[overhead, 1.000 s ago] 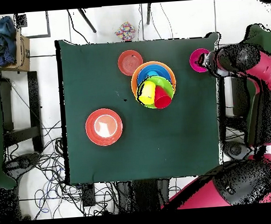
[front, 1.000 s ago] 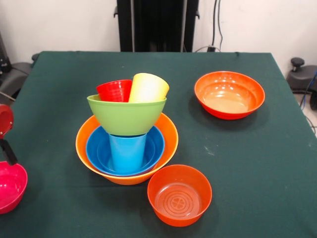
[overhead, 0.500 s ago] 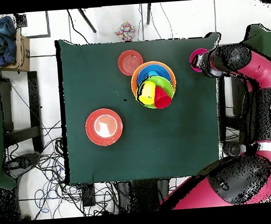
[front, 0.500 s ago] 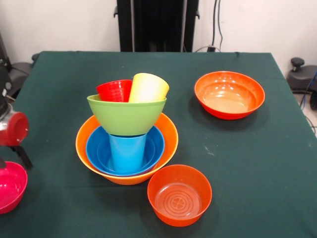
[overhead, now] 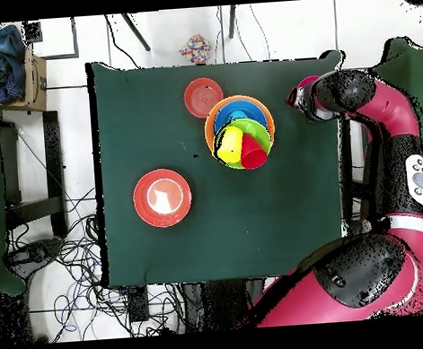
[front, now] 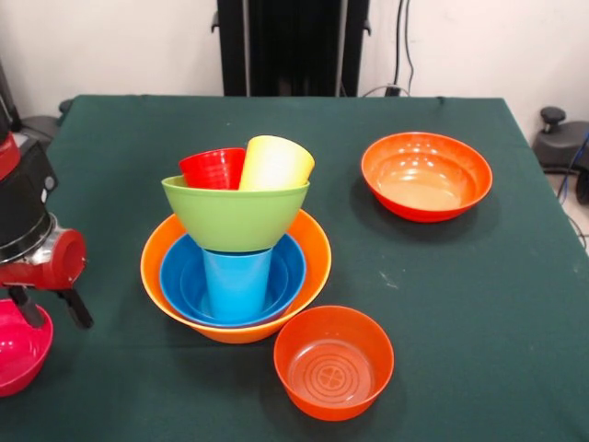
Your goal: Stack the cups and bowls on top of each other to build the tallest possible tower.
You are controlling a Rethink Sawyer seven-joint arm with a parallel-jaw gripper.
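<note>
The tower stands mid-table on the pale orange bowl. A blue bowl sits inside it, with an upright light blue cup on that. A lime green bowl rests on the cup and holds a red cup and a tilted yellow cup. From above the tower shows as one pile. My gripper is open at the left table edge. One finger is at the magenta-pink bowl, the other is beside its rim. In the overhead view my gripper covers most of that bowl.
A red-orange bowl sits just in front of the tower, also visible from above. A wider red-orange bowl lies apart on the green cloth, seen from above too. The arm runs along the table's side.
My gripper has come in from the table's edge toward the tower and now sits over the magenta-pink bowl's rim. The bowl and the tower have not moved.
</note>
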